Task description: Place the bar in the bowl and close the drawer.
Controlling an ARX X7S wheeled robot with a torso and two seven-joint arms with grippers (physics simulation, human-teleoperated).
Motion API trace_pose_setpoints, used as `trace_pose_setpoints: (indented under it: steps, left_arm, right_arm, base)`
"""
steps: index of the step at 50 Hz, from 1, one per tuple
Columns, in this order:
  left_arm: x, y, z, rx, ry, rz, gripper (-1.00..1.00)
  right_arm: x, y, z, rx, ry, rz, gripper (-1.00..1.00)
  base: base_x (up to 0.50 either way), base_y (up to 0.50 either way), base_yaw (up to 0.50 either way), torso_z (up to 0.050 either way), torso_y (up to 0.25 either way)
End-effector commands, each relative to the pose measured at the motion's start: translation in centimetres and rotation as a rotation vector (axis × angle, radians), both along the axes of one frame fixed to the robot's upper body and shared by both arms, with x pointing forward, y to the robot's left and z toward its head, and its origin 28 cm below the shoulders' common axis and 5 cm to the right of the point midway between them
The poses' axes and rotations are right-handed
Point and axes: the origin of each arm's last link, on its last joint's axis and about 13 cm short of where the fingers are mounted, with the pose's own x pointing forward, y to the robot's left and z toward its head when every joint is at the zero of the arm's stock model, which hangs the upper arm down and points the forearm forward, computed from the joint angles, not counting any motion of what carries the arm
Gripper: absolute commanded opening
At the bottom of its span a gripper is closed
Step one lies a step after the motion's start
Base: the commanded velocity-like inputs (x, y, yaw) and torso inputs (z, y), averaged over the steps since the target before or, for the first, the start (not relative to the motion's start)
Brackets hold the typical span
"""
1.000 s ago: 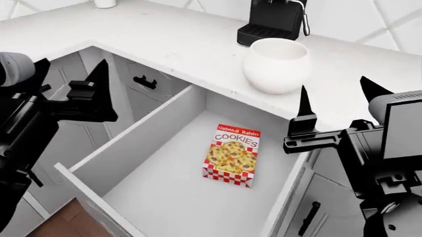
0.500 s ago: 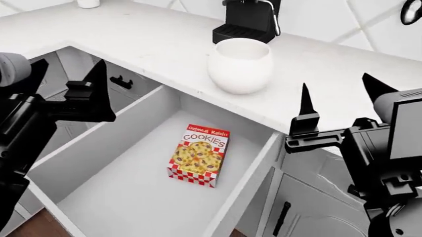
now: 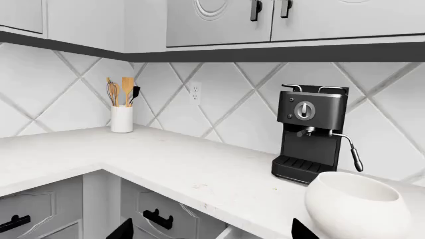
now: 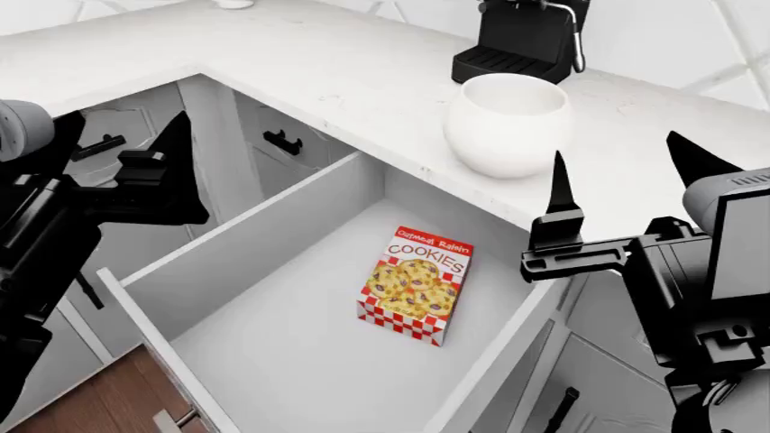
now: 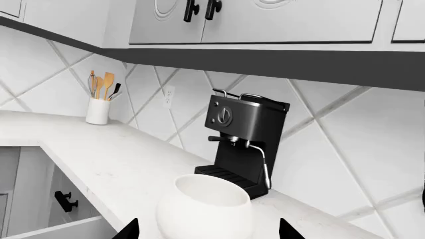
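While wide open: both tools [image 4: 121, 149] [image 4: 626, 185], empty.

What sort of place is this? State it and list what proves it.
A simulated home kitchen, most likely. An L-shaped white counter carries a black coffee machine and a jar of cooking utensils, against a tiled wall with cabinets above. Below the counter, an open drawer holds a cookie packet.

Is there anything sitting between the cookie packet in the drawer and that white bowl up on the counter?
Nothing loose. In the head view only the drawer's pale floor and the counter edge separate the bar from the bowl.
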Motion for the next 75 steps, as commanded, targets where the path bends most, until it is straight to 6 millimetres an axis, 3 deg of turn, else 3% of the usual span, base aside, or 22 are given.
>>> trace_pose_setpoints:
  steps: [1,17,32,53,64,69,75]
  left_arm:
    - [0.0,0.1,-0.1,-0.004,0.002,0.003,1.0]
    - [0.0,0.1,0.1,-0.009,0.001,0.007,1.0]
    - [-0.3,0.4,1.2,-0.002,-0.032,0.021,1.0]
    - [-0.2,0.5,0.8,-0.011,-0.019,0.025,1.0]
    - [-0.7,3.6,0.0,-0.102,-0.009,0.283,1.0]
    - [-1.5,5.0,-1.4,-0.075,0.04,0.38,1.0]
    - [-2.6,6.6,-4.5,-0.074,0.117,0.461,1.0]
  right_arm:
    - [0.0,0.1,0.0,-0.006,-0.004,0.001,1.0]
    - [-0.2,0.1,0.4,-0.019,-0.004,0.005,1.0]
    - [-0.4,-0.7,3.9,-0.028,-0.016,-0.024,1.0]
    - [-0.7,-0.6,3.8,-0.032,-0.031,-0.023,1.0]
    - [-0.6,-0.7,3.3,-0.019,-0.023,-0.023,1.0]
    - [-0.5,-0.5,3.1,-0.026,-0.017,-0.017,1.0]
    - [-0.3,-0.2,3.2,-0.024,-0.015,-0.01,1.0]
  base:
    - [0.0,0.0,0.5,0.0,0.0]
    - [0.0,0.0,0.41,0.0,0.0]
    - [0.0,0.0,0.0,0.0,0.0]
    - [0.15,0.16,0.0,0.0,0.0]
    - [0.0,0.0,0.0,0.0,0.0]
    - [0.0,0.0,0.0,0.0,0.0]
    - [0.0,0.0,0.0,0.0,0.0]
